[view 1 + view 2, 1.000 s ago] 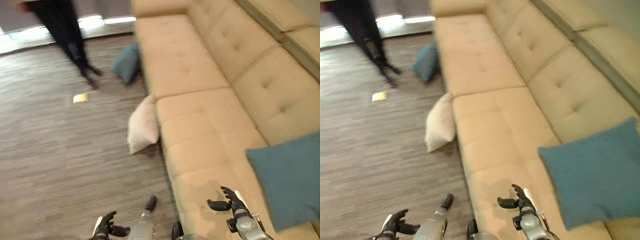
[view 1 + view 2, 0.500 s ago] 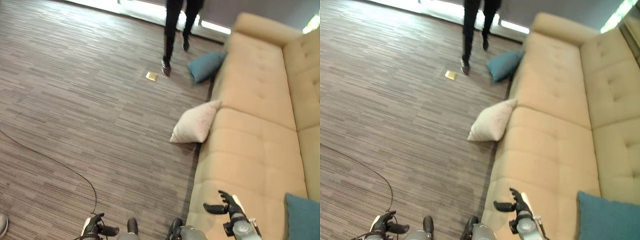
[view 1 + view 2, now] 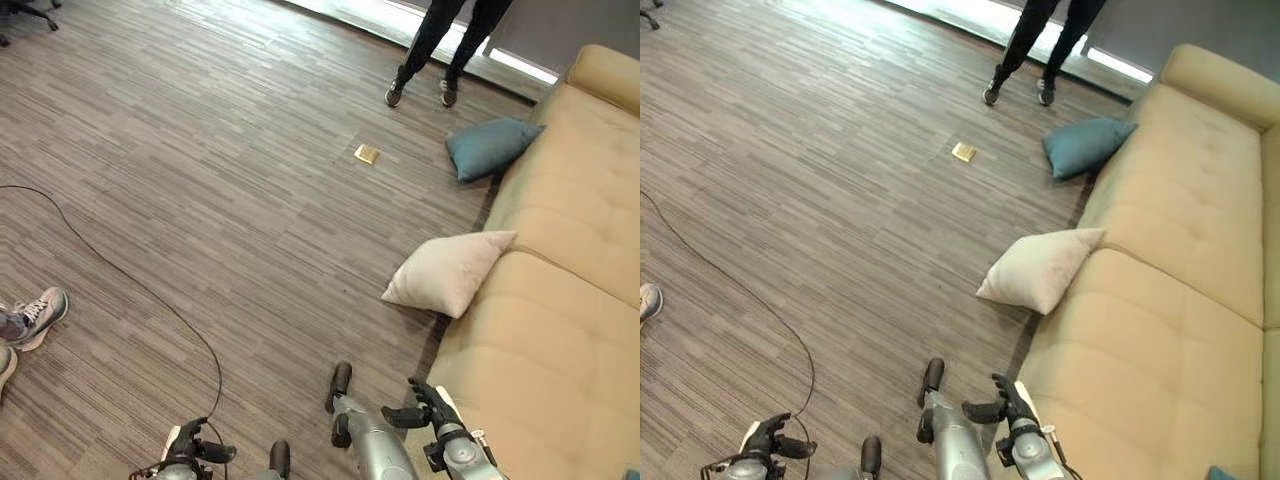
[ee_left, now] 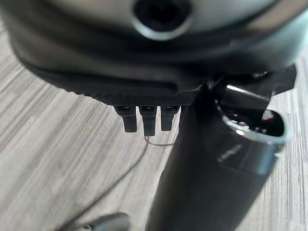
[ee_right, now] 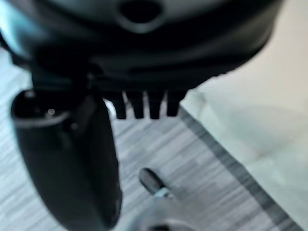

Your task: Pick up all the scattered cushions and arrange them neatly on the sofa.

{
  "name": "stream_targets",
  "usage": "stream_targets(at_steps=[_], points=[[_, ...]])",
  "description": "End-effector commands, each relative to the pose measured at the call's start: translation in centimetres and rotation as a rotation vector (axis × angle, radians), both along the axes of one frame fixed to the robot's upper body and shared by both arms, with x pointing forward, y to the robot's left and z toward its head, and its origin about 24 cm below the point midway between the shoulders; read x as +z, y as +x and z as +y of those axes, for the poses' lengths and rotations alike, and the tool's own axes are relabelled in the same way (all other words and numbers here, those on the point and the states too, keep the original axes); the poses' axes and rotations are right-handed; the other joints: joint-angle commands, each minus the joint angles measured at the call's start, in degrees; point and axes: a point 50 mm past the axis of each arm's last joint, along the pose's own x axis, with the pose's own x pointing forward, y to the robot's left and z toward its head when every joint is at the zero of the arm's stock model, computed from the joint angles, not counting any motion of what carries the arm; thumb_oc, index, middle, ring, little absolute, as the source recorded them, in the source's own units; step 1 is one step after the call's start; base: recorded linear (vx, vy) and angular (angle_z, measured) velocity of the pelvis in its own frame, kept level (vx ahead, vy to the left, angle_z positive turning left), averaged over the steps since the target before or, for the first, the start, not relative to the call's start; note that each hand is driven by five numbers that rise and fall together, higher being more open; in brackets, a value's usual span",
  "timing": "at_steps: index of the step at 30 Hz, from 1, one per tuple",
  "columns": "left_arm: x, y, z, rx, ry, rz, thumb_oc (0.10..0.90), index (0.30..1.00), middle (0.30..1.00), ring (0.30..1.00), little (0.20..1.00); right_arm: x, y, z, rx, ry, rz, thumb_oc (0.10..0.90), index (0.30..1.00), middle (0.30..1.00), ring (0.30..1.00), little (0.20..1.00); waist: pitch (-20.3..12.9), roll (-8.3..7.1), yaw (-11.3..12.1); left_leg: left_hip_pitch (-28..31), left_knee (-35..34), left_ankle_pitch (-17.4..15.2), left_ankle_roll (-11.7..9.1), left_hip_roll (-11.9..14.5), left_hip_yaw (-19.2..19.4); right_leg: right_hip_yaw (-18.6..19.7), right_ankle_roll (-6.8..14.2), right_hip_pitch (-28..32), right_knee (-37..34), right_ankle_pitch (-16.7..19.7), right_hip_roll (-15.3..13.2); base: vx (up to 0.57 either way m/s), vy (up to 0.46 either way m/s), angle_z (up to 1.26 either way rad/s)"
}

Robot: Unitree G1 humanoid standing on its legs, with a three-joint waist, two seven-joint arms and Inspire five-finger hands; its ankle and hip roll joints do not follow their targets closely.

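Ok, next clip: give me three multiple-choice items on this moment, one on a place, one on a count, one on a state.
1. Where is the cream square cushion?
A. On the wood-look floor, leaning against the front of the tan tufted sofa
B. Flat on the sofa seat
C. In the right hand

2. How many cushions lie on the floor beside the sofa?
A. One
B. Two
C. Four

3. What state are the robot's hands in?
A. Both shut on cushions
B. Left shut on a cushion, right open
C. Both open, holding nothing

Key: 1 A, its lower edge rests on the floor and its corner touches the seat edge. 2 B, the cream one and the teal cushion further along. 3 C, the left hand and right hand show spread fingers with nothing between them.
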Motion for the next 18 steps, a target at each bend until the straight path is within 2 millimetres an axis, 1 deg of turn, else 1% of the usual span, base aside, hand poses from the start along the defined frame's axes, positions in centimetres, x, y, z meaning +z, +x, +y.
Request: stream_targets(at_steps=[1,2,3,4,5,6,7,8,9,10,11,12,14,15,16,17,18], points=[[1.0,0.8,1.1,-0.053,0.057,-0.057,0.8,0.9,0.9,0.9,0.9,1.5,1.8,-1.3,0.021,-0.047,-0.096,0.8,0.9,0.9,0.9,0.9,-2.59,-1.82,-1.45,-0.96,6.3,-5.2,-3.23,-2.82,4.81,2.48,1.06,4.44,0.76,-4.56,0.9,0.43,-0.072,0.67],[0.7,0.3,1.0,-0.052,0.054,-0.041,0.8,0.9,0.9,0.9,0.9,1.4,1.4,-1.3,0.019,-0.046,-0.087,0.8,0.9,0.9,0.9,0.9,-3.09,-1.44,-1.96,-0.85,8.79,-4.77,-4.38,-2.1,5.57,2.12,0.22,5.53,1.15,-5.42,1.36,0.43,-0.079,0.68],[0.6,-0.2,1.0,-0.061,0.055,-0.026,0.8,0.9,0.9,0.9,0.9,1.4,1.4,-1.2,0.018,-0.04,-0.091,0.8,0.9,0.9,0.9,0.9,-3.33,-1.3,-2.3,-1.92,13.64,-2.7,-5.72,-1.23,6.78,2.47,-0.6,7.08,1.17,-6.31,2.17,0.37,-0.07,0.47],[0.6,-0.2,0.9,-0.059,0.052,-0.03,0.8,0.9,0.9,0.9,0.9,1.6,1.7,-1.2,0.021,-0.036,-0.102,0.8,0.9,0.9,0.9,0.9,-3.22,-1.68,-2.39,-4.69,20.48,0.06,-7.02,-0.76,7.76,3.05,-1.09,8.33,0.64,-6.62,2.45,0.22,-0.047,0.27],[0.6,-0.2,0.9,-0.059,0.052,-0.029,0.8,0.9,0.9,0.9,0.9,1.6,1.6,-1.2,0.021,-0.037,-0.102,0.8,0.9,0.9,0.9,0.9,-3.11,-1.47,-2.25,-4.59,20.73,-0.29,-7.09,-0.5,7.86,3.11,-1.13,8.45,0.73,-6.76,2.72,0.23,-0.086,-0.05],[0.9,0.3,1.0,-0.053,0.055,-0.051,0.8,0.9,0.9,0.9,0.9,1.8,2.0,-1.2,0.026,-0.038,-0.114,0.8,0.9,0.9,0.9,0.9,-2.26,-2.67,-1.6,-10.79,32.41,4.04,-8.7,0.73,9.11,4.63,-2.81,10.82,-0.23,-7.67,3.41,0.23,-0.11,-0.19],[1.0,0.6,1.1,-0.051,0.061,-0.055,0.8,0.9,0.9,0.9,0.9,1.8,2.0,-1.3,0.023,-0.045,-0.107,0.8,0.9,0.9,0.9,0.9,-2.06,-3.23,-1.27,-13.06,35.43,4.13,-8.46,2.33,10.49,4.77,-3.41,11.88,-0.61,-8.45,3.74,0.32,-0.145,-0.38],[1.1,0.8,1.2,-0.05,0.065,-0.063,0.8,0.9,0.9,0.9,0.9,1.8,1.9,-1.5,0.015,-0.047,-0.106,0.8,0.9,0.9,0.9,0.9,-1.77,-3.54,-0.81,-15.2,37.46,3.02,-7.78,3.95,11.45,4.94,-3.54,12.85,-0.83,-9.02,3.99,0.37,-0.105,-0.55],[1.4,1.3,1.3,-0.049,0.07,-0.082,0.8,0.9,0.9,0.9,0.9,2.0,2.2,-1.6,-0.001,-0.043,-0.119,0.8,0.9,0.9,0.9,0.9,-1.48,-4.78,-0.08,-19.21,35.77,-0.2,-5.45,5.36,13.01,5.85,-3.25,14.32,-0.76,-10.06,3.56,0.29,-0.059,-0.47],[1.4,1.3,1.3,-0.049,0.07,-0.082,0.8,0.9,0.9,0.9,0.9,2.0,2.1,-1.6,-0.001,-0.043,-0.119,0.8,0.9,0.9,0.9,0.9,-1.43,-4.74,0.01,-19.17,35.84,-0.29,-5.45,5.42,13.06,5.91,-3.24,14.34,-0.72,-10.09,3.6,0.42,0.025,-0.44],[1.5,1.4,1.4,-0.054,0.073,-0.088,0.8,0.9,0.9,0.9,0.9,2.3,2.5,-1.7,-0.003,-0.047,-0.135,0.8,0.9,0.9,0.9,0.9,-1.41,-5.07,0.8,-20.99,28.94,-1.44,-4.46,5.67,13.1,7.44,-2.58,15.49,-0.58,-11.34,3.72,0.22,0.049,-0.31],[1.5,1.4,1.4,-0.054,0.073,-0.088,0.8,0.9,0.9,0.9,0.9,2.3,2.5,-1.7,-0.003,-0.047,-0.135,0.8,0.9,0.9,0.9,0.9,-1.35,-5.12,0.89,-20.84,28.82,-1.41,-4.46,5.64,13.19,7.52,-2.57,15.56,-0.57,-11.34,3.68,0.34,0.09,-0.28],[1.5,1.4,1.5,-0.051,0.074,-0.091,0.8,0.9,0.9,0.9,0.9,2.3,2.6,-1.9,-0.001,-0.06,-0.138,0.8,0.9,0.9,0.9,0.9,-1.37,-4.4,1.56,-22.04,17.88,4.31,-5.35,6.17,11.73,8.85,-2.32,16.84,0.0,-12.66,4.58,0.31,0.133,-0.36],[1.6,1.4,1.4,-0.046,0.073,-0.097,0.8,0.9,0.9,0.9,0.9,2.4,2.7,-1.9,-0.002,-0.066,-0.142,0.8,0.9,0.9,0.9,0.9,-1.29,-3.58,2.33,-23.14,12.6,8.26,-6.07,5.78,9.63,9.8,-2.3,18.0,0.09,-13.46,5.55,0.38,0.182,-0.55],[1.5,1.4,1.3,-0.041,0.066,-0.102,0.8,0.9,0.9,0.9,0.9,2.5,2.9,-2.0,-0.002,-0.067,-0.145,0.8,0.9,0.9,0.9,0.9,-1.23,-3.22,2.95,-23.65,8.41,10.14,-6.52,5.27,7.88,10.83,-2.26,18.85,0.16,-14.04,6.07,0.4,0.186,-0.47],[1.5,1.5,1.1,-0.043,0.061,-0.106,0.8,0.9,0.9,0.9,0.9,2.5,2.9,-2.0,-0.004,-0.07,-0.148,0.8,0.9,0.9,0.9,0.9,-1.04,-3.01,3.54,-24.59,5.83,11.42,-6.88,4.98,6.32,11.96,-2.23,19.88,0.49,-14.83,6.61,0.51,0.25,-0.78],[1.0,0.5,1.0,-0.034,0.052,-0.073,0.8,0.9,0.9,0.9,0.9,2.2,2.7,-2.0,0.007,-0.073,-0.129,0.8,0.9,0.9,0.9,0.9,-2.03,-2.44,3.93,-23.89,3.62,12.14,-6.85,5.11,4.77,13.61,-1.67,21.35,1.09,-16.14,7.05,0.4,0.198,-0.64]])
